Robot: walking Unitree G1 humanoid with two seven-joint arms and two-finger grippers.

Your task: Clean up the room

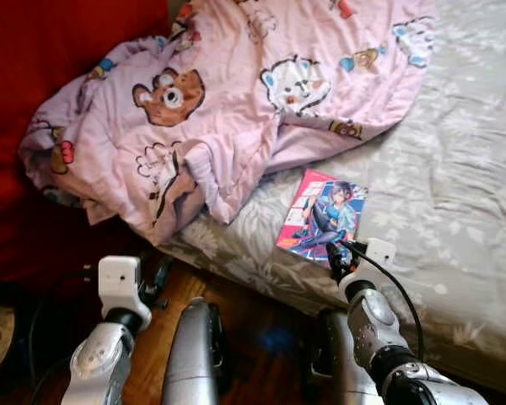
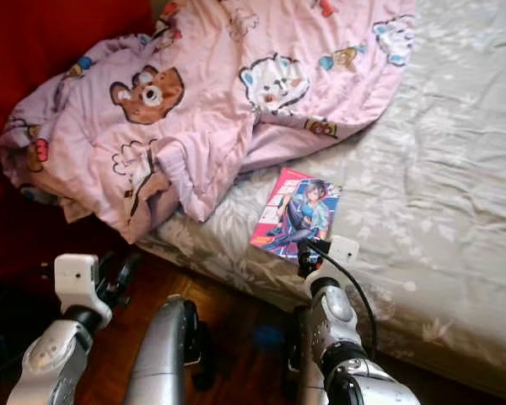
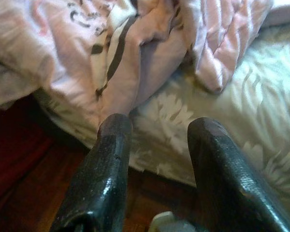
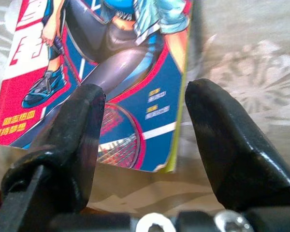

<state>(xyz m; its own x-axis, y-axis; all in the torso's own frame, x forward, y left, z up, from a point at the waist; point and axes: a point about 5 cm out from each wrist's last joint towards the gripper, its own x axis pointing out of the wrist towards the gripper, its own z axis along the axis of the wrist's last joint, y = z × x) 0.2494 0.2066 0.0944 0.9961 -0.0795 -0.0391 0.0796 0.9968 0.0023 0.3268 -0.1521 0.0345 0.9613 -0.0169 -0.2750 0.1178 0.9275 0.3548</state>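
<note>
Book (image 1: pixel 323 217) lies flat on the bed (image 1: pixel 455 194) near its near edge, right of the blanket. Your right gripper (image 4: pixel 142 104) sits at the book's near corner, fingers spread, one over the cover, one beside it. Your left gripper (image 3: pixel 157 140) hangs spread before the bed edge. Farther left, pink blanket (image 1: pixel 211 110) lies heaped.

Head eyes look down at bed (image 1: pixel 455 169); wrist cameras close, share bed edge.
</note>
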